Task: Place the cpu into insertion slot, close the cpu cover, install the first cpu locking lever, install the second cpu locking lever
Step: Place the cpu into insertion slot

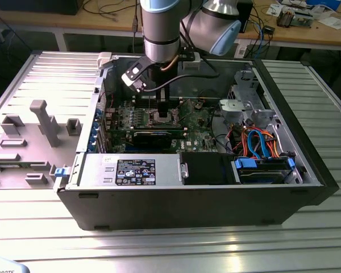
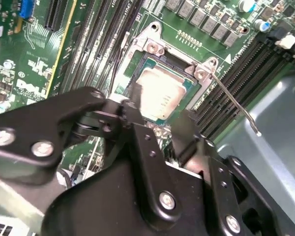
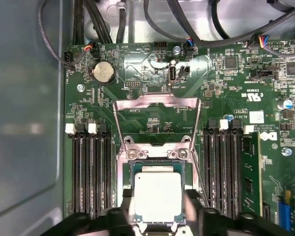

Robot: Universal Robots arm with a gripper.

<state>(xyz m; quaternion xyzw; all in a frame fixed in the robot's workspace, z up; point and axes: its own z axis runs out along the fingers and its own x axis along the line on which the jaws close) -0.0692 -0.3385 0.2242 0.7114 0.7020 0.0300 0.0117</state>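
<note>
table (image 1: 159, 250): ribbed metal, running across the lower part of the exterior view and carrying the case.
case (image 1: 187, 207): black and open, lying in the middle of the exterior view with its inside facing up.
arm (image 1: 162, 28): coming down from the upper middle of the exterior view into the case.
board (image 1: 200, 128) (image 3: 226, 93): green, lying flat on the case floor under the arm.
gripper (image 1: 162, 111) (image 2: 157, 120) (image 3: 160, 219): hanging right over the slot. In both wrist views it is straddling the cpu. I cannot tell whether it is clamping the cpu or standing free of it.
memory slots (image 3: 93, 172): long dark rows, running along two opposite sides of the slot.
cover (image 3: 157, 100): silvery frame, lying swung back off the slot on the side away from the gripper, with board showing through its window.
slot (image 3: 155, 153) (image 2: 152, 46): sitting in the board between the memory slots, its silvery border showing around the cpu.
cpu (image 3: 157, 196) (image 2: 162, 96): lying flat inside the slot, dull metal top facing up and uncovered.
lever (image 2: 233, 105): thin rod, slanting out from a corner of the slot across the memory slots, with its free end standing clear of the slot.
</note>
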